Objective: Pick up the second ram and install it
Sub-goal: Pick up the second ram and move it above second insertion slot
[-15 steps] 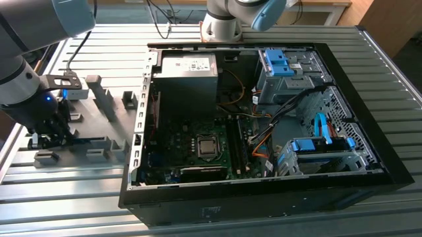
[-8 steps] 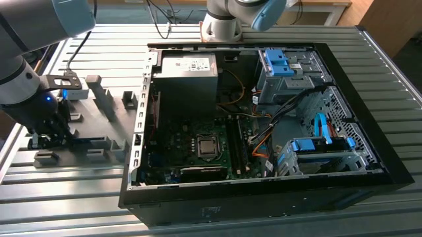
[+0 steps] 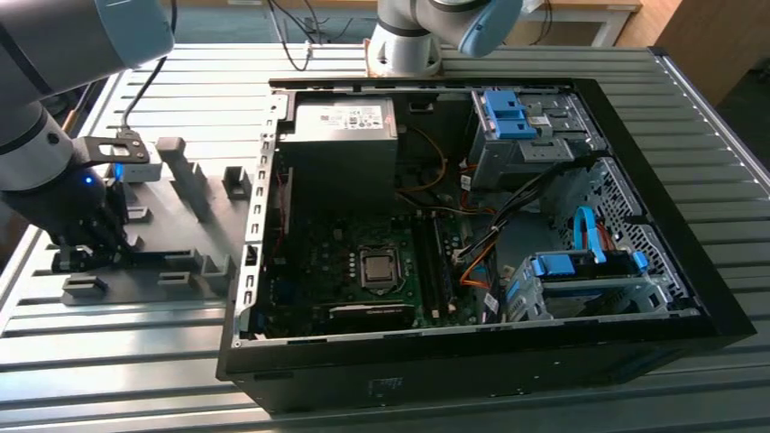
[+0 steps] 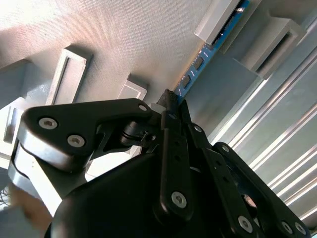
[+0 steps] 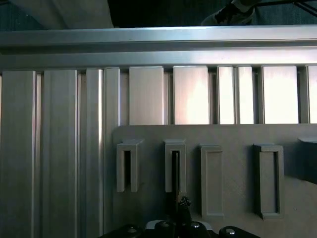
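The second ram (image 4: pixel 197 63) is a thin blue stick with black chips, standing on edge in the slots of the grey holder (image 4: pixel 124 34). In the first wrist view it shows edge-on as a dark line (image 5: pixel 175 171) in one slot of the holder (image 5: pixel 237 136). My gripper (image 4: pixel 169 97) has come down onto the near end of the stick, its fingers drawn together around it. In the exterior view the gripper (image 3: pixel 85 254) is low over the holder (image 3: pixel 180 262) at the exterior view's left, beside the open computer case (image 3: pixel 673 298).
The motherboard (image 3: pixel 361 271) lies inside the case, with a power supply (image 3: pixel 341 135) above it and blue drive brackets (image 3: pixel 578 266) at the exterior view's right. Cables cross the case's middle. A ribbed metal table (image 3: pixel 121 361) carries everything. The holder's tall posts (image 3: pixel 187 176) stand near my arm.
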{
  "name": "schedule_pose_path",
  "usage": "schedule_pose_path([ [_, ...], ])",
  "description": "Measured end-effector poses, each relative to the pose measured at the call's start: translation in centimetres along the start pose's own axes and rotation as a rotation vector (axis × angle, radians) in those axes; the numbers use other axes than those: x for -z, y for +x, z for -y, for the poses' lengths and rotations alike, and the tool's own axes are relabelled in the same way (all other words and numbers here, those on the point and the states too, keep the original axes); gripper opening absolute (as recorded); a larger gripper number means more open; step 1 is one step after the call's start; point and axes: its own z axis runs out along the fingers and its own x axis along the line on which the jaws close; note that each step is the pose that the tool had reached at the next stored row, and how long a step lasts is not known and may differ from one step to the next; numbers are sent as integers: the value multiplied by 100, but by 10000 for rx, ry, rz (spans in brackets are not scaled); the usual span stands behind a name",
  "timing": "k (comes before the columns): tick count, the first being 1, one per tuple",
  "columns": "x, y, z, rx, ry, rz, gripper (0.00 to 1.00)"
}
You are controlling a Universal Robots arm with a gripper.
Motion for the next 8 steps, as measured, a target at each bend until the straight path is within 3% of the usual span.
schedule_pose_path([
  [8, 0, 0, 0, 0, 3, 2, 14],
])
